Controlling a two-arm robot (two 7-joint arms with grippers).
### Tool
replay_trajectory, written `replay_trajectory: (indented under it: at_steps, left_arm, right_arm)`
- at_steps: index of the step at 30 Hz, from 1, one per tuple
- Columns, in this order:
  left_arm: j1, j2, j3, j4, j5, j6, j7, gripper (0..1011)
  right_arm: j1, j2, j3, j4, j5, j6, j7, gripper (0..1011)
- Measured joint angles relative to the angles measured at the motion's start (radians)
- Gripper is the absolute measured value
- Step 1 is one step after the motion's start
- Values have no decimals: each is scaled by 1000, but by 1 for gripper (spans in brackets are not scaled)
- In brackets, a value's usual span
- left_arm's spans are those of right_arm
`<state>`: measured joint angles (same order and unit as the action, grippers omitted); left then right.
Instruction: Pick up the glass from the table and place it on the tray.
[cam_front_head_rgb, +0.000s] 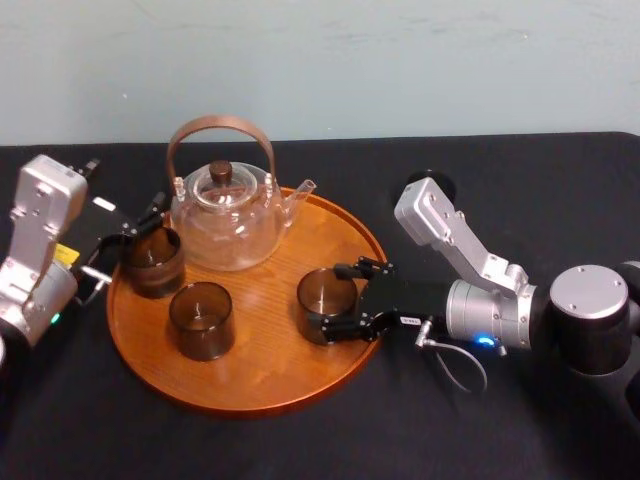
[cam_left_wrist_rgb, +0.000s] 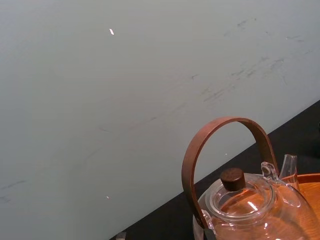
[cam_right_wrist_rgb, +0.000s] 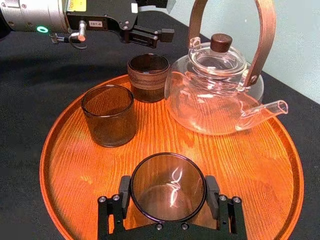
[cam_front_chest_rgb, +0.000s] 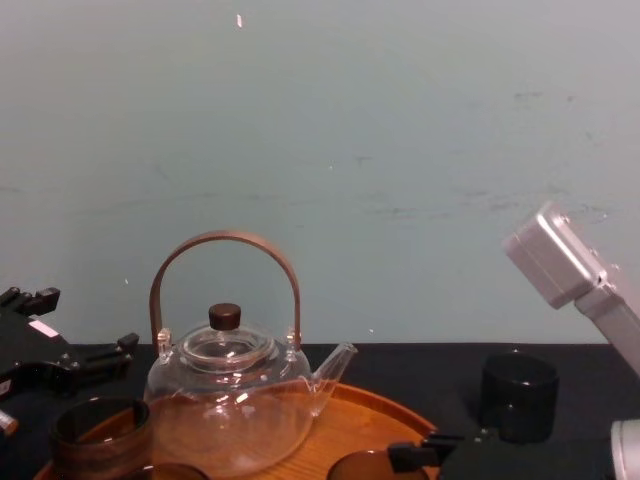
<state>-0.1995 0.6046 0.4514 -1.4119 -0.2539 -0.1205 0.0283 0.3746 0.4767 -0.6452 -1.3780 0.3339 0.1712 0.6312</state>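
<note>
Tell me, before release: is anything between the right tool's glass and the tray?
Nothing visible: the glass, gripped by the right tool, is directly over bare tray; left tool hovers by another glass.

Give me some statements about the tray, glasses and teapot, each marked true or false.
The teapot stands on the tray. True.
The tray holds two glasses. False: three, the left glass, the middle glass and the right glass.
The right gripper is clasped around the right glass. True.
The teapot's lid is off. False: the lid sits on it.
The left gripper is beside the right glass. False: it is beside the left glass, at the tray's left edge.
</note>
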Motion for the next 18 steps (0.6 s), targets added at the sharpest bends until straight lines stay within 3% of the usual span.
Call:
replay_trajectory:
  at_steps: [5, 18]
  left_arm:
    - [0, 0, 0, 0, 0, 0, 0, 1001]
    - [0, 0, 0, 0, 0, 0, 0, 1001]
  right_arm:
    - [0, 0, 0, 0, 0, 0, 0, 1002]
    - [1, 0, 1, 1, 1, 0, 1, 1002]
